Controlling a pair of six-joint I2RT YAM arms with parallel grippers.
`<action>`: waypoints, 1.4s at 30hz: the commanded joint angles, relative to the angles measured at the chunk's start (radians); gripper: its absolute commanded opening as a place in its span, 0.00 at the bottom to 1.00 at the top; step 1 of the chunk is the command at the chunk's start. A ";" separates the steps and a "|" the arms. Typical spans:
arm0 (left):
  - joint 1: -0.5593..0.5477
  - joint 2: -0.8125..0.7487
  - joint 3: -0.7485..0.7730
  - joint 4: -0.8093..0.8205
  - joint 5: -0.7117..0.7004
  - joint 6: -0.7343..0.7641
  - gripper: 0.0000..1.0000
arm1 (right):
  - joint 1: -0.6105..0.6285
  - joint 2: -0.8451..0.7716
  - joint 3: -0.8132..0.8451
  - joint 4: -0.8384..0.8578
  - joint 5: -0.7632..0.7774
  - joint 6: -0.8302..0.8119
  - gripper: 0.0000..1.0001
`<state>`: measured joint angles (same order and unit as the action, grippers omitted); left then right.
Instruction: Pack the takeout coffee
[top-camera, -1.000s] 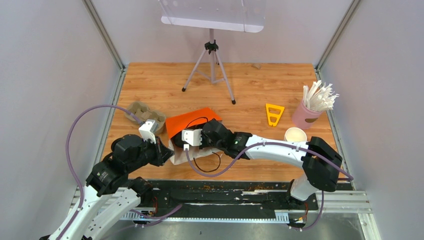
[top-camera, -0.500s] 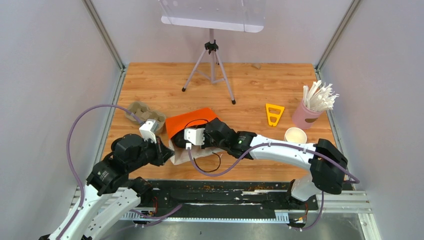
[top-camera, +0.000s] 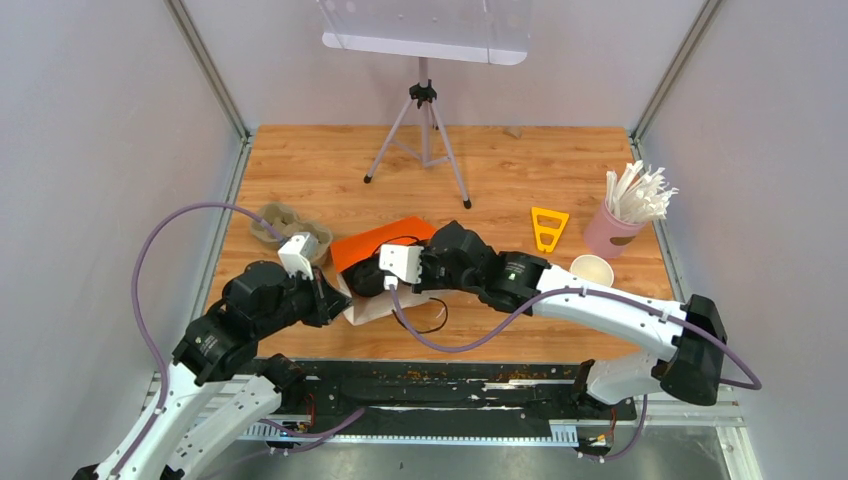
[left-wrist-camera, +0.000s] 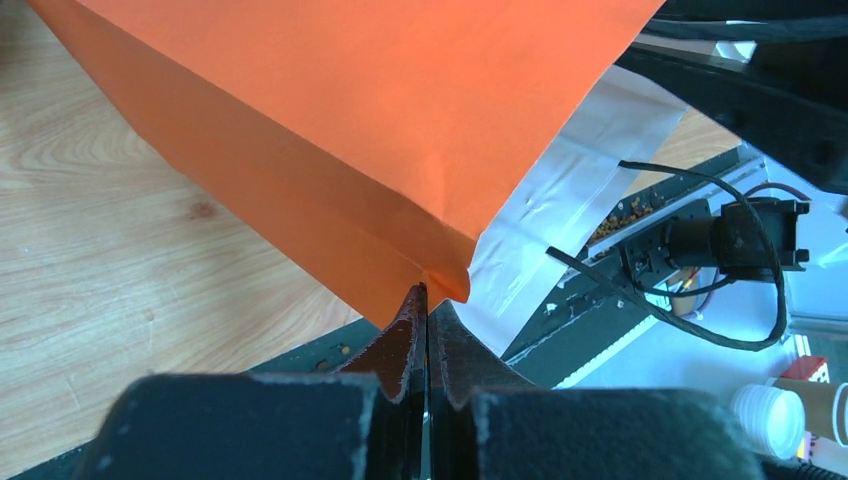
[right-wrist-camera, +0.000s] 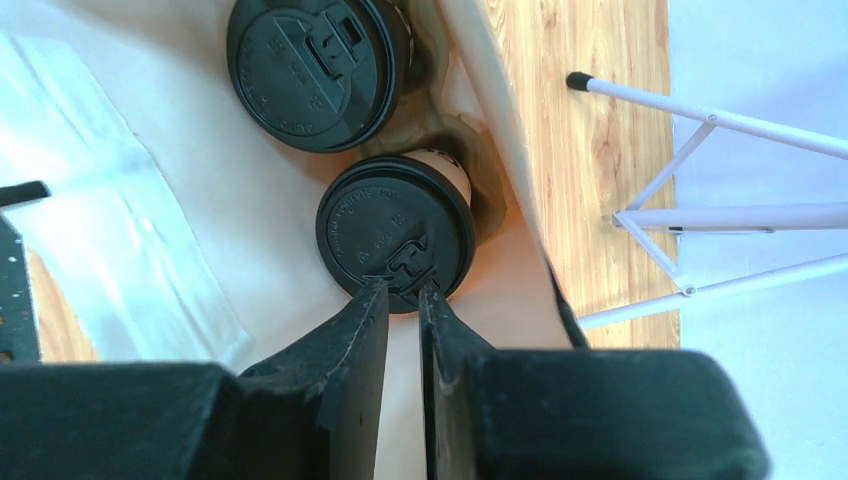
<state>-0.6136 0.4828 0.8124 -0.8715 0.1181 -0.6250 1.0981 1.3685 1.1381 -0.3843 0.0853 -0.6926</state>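
The orange paper bag (top-camera: 385, 245) stands upright at the table's centre-left, its pale mouth facing up. My left gripper (left-wrist-camera: 427, 292) is shut on the bag's (left-wrist-camera: 400, 100) top rim at a corner. In the right wrist view, two cups of the takeout coffee with black lids (right-wrist-camera: 395, 235) (right-wrist-camera: 310, 70) sit in a brown pulp holder (right-wrist-camera: 480, 170) inside the bag. My right gripper (right-wrist-camera: 403, 290) is at the bag's mouth (top-camera: 368, 282). Its jaws are a narrow gap apart, with the tips well above the lids.
A second pulp cup tray (top-camera: 285, 225) lies left of the bag. A tripod (top-camera: 422, 140) stands behind it. On the right are a yellow triangular piece (top-camera: 548, 228), a pink cup of white straws (top-camera: 615, 225) and a lidless white cup (top-camera: 591, 270). A black cable (top-camera: 430, 320) loops at the front edge.
My right arm has risen at the bag's mouth, and its jaws have parted slightly. The left gripper keeps its hold on the bag.
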 joint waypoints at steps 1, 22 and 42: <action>-0.002 0.016 0.041 0.046 0.020 -0.047 0.00 | -0.004 -0.058 0.079 -0.106 -0.069 0.049 0.19; -0.003 0.088 0.138 -0.069 -0.045 -0.151 0.00 | -0.031 -0.212 0.209 -0.187 -0.187 0.179 0.27; -0.002 0.168 0.235 -0.162 -0.074 -0.231 0.00 | -0.178 -0.243 0.172 -0.109 0.018 0.479 0.49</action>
<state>-0.6136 0.6373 1.0080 -1.0279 0.0544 -0.8238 0.9382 1.1473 1.3037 -0.5411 0.0708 -0.3141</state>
